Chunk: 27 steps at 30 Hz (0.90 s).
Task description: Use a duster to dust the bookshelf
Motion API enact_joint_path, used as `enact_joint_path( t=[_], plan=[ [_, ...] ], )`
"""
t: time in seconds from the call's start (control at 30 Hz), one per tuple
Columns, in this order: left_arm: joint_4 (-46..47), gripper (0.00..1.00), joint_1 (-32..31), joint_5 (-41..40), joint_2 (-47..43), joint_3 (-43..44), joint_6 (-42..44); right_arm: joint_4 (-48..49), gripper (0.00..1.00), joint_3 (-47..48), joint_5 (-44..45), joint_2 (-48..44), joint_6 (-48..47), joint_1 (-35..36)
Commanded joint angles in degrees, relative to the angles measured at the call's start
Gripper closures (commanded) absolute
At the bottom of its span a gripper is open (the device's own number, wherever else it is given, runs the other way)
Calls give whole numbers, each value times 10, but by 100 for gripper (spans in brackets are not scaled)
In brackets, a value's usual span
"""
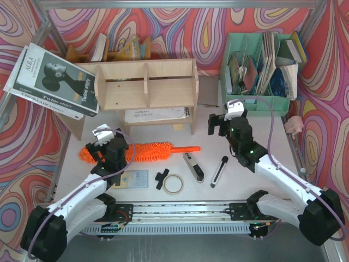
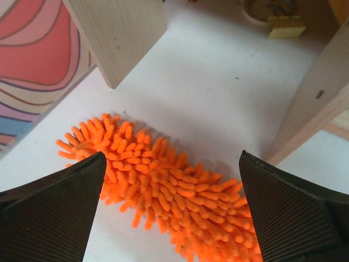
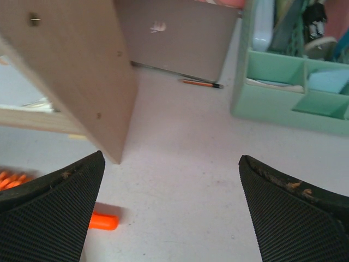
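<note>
The plywood bookshelf [image 1: 144, 83] stands at the back centre, a large book leaning on its left end. The orange duster [image 1: 150, 151] lies flat on the table in front of it, fluffy head to the left, smooth handle [image 1: 185, 149] pointing right. My left gripper [image 1: 98, 143] is open and hovers over the head's left end; the fluff [image 2: 163, 188] lies between its fingers, not gripped. My right gripper [image 1: 218, 124] is open and empty, right of the shelf's right leg [image 3: 82, 76]; the handle tip [image 3: 103, 221] shows by its left finger.
A mint green file organizer [image 1: 259, 68] full of papers stands at the back right. A tape roll [image 1: 173, 184], a black clip [image 1: 161, 179], a stapler [image 1: 193, 166], a black marker [image 1: 218, 171] and a card [image 1: 134, 178] lie near the front. A notebook [image 1: 155, 114] lies on the shelf's bottom board.
</note>
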Motion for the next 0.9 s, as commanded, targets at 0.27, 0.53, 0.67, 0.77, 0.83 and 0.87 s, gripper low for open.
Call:
enact_joint_path(
  t=[0.27, 0.53, 0.67, 0.77, 0.83, 0.87],
  plan=[
    [309, 2, 160, 195, 65, -121, 182, 73, 1, -28, 27, 66, 34, -90],
    [413, 2, 198, 289, 163, -110, 206, 187, 1, -54, 49, 170, 28, -131],
    [472, 2, 219, 363, 218, -104, 220, 280, 1, -82, 42, 219, 6, -150],
    [436, 1, 224, 443, 223, -82, 226, 353, 1, -100, 28, 252, -32, -159],
    [523, 2, 225, 461, 270, -107, 214, 377, 1, -104, 2, 260, -39, -170],
    [596, 2, 226, 454, 310, -118, 214, 405, 1, -112, -20, 259, -40, -177]
  ],
)
